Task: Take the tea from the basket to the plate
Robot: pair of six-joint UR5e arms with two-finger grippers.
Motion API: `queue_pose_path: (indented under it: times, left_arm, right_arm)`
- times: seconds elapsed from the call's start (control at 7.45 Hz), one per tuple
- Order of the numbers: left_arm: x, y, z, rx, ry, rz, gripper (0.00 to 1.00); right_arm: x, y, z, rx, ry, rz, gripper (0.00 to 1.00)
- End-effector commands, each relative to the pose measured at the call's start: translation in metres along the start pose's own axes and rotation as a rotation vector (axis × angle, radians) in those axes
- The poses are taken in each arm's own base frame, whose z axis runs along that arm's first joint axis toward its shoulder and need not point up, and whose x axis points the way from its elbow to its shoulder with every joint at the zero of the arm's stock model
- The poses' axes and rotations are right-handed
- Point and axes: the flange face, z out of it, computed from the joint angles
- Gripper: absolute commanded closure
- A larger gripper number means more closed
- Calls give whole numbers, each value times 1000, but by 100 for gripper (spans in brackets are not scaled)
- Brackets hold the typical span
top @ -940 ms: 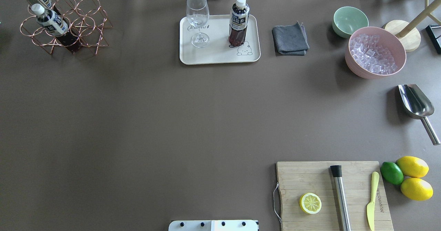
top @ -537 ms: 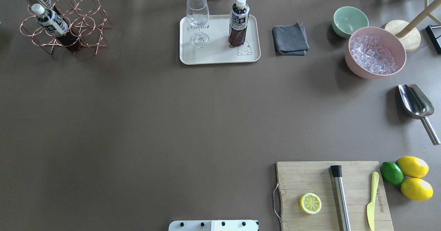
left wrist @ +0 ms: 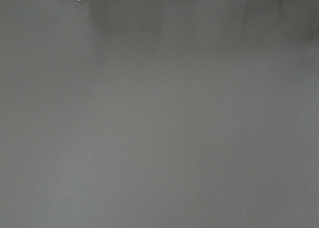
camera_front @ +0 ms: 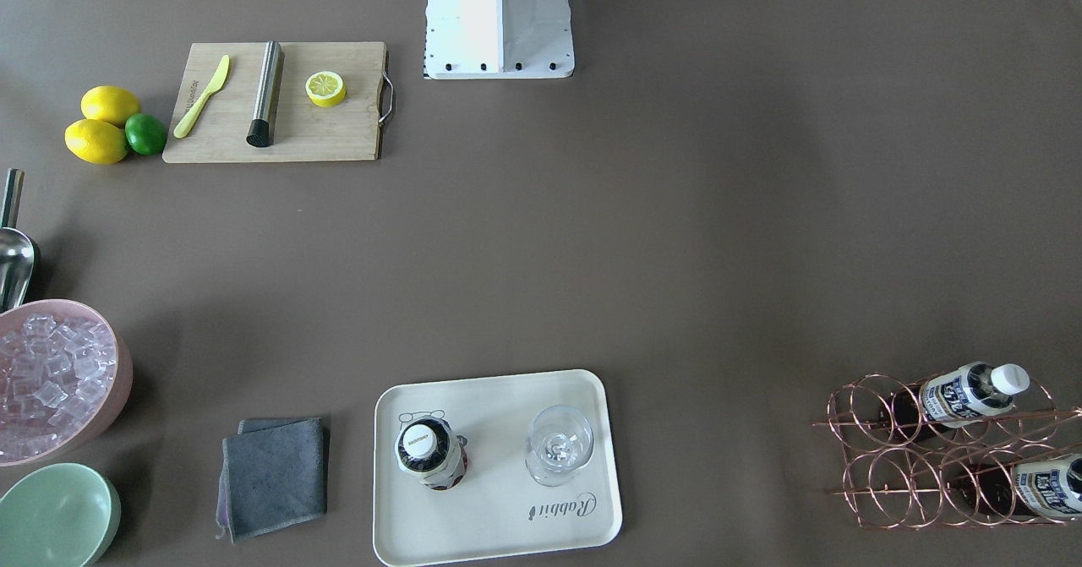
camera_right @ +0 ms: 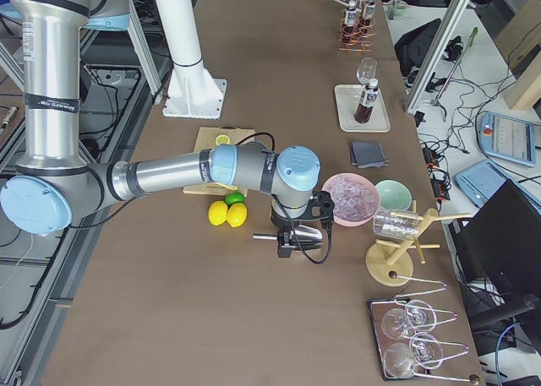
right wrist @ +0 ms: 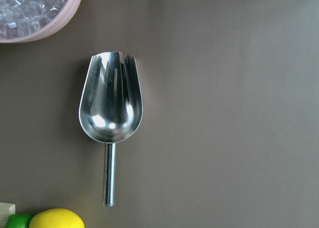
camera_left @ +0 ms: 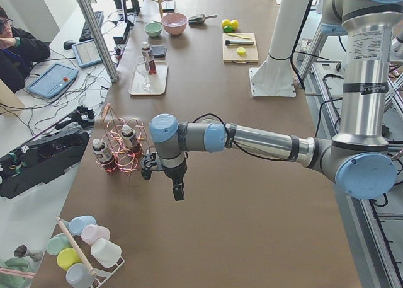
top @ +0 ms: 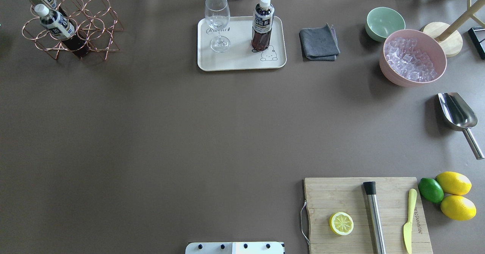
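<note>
The tea (top: 262, 23) stands upright on the plate (top: 235, 63) beside a wine glass (top: 218, 21), well apart from both grippers, so the transfer is judged complete, with no placing step outstanding. The left gripper (camera_left: 178, 192) hangs just beside the basket (top: 93, 30), which holds two like bottles (top: 57, 25), and the right gripper (camera_right: 286, 247) hangs over a metal scoop (right wrist: 110, 103) — whether either is open or closed cannot be told. Any next move would probably call only for keeping clear of the plate.

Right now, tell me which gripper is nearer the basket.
Left. The left gripper hangs close beside the basket at its end of the table; the right gripper is over the metal scoop at the far opposite end.
</note>
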Motion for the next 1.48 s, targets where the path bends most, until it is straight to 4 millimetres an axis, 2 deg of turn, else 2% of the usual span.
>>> queue_pose_path:
  times: [0.0, 0.27, 0.54, 1.34]
  left_arm:
    - [-49, 21, 4, -4, 14, 139, 2]
    - [-49, 22, 2, -1, 21, 79, 2]
    - [-50, 24, 10, -12, 19, 2, 2]
    - [-40, 21, 2, 2, 43, 12, 2]
  right_arm:
    - [-2, 0, 0, -1, -5, 1, 0]
    - [-4, 0, 0, 1, -20, 0, 0]
    - [-7, 5, -1, 4, -21, -3, 0]
    - [-7, 7, -1, 4, -21, -4, 0]
